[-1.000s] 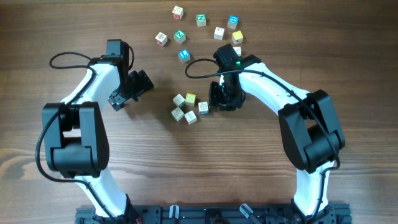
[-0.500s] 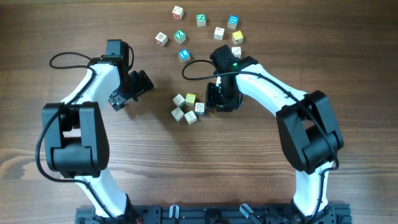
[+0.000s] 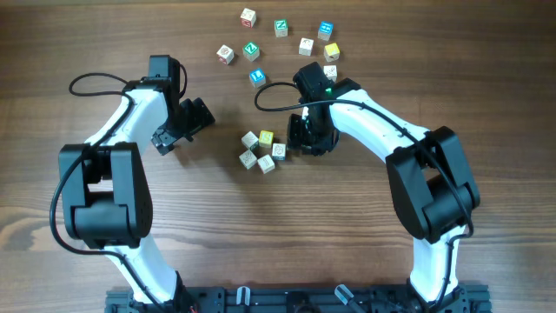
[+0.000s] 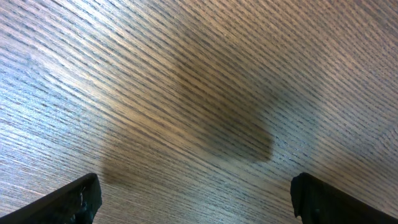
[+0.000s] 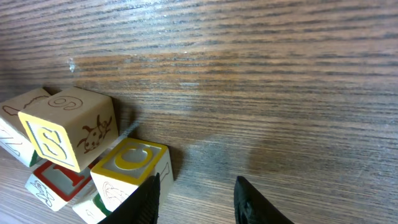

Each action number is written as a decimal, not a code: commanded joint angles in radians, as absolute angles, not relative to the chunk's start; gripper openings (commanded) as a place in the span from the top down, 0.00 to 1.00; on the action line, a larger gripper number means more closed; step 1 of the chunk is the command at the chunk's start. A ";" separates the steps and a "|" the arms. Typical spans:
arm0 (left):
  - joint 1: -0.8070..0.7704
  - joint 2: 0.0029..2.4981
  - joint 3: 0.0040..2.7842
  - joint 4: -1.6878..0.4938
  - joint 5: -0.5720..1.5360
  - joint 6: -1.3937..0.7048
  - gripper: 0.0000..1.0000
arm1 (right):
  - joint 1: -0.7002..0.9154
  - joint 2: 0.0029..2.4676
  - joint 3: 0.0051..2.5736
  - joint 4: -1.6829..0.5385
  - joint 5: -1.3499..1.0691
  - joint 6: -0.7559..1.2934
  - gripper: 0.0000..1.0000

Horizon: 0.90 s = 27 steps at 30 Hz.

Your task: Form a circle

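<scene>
The tight five-cube circle (image 3: 263, 149) is lying near the middle of the table (image 3: 347, 243). The right gripper (image 5: 194, 205) is hanging just beside it, jaws partly apart with only wood between them. The left gripper (image 4: 199, 202) is hovering wide open, well apart.

The circle (image 3: 263, 150), a tight cluster of small cubes touching or just beside one another, lies on the table (image 3: 278, 230) near its middle, between the two grippers. The right gripper (image 3: 305, 137) stands just beside the cluster's right edge, while the left gripper (image 3: 183, 129) sits well apart to its left. Behind the cluster and the right gripper, toward the far edge, a loose scatter of cubes (image 3: 281, 28) lies spread out, each apart from its neighbours.
</scene>
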<state>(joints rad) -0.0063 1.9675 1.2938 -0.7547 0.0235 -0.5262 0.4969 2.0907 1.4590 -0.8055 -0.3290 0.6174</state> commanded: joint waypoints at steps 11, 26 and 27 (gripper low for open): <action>-0.004 1.979 1.288 -0.752 0.014 -0.532 0.00 | 0.500 2.089 1.451 -0.845 -0.294 0.628 0.60; -0.004 1.979 1.288 -0.752 0.014 -0.532 0.00 | 0.513 2.089 1.451 -0.857 -0.317 0.632 0.60; -0.004 1.979 1.288 -0.752 0.014 -0.532 0.00 | 0.513 2.089 1.451 -0.857 -0.318 0.632 0.60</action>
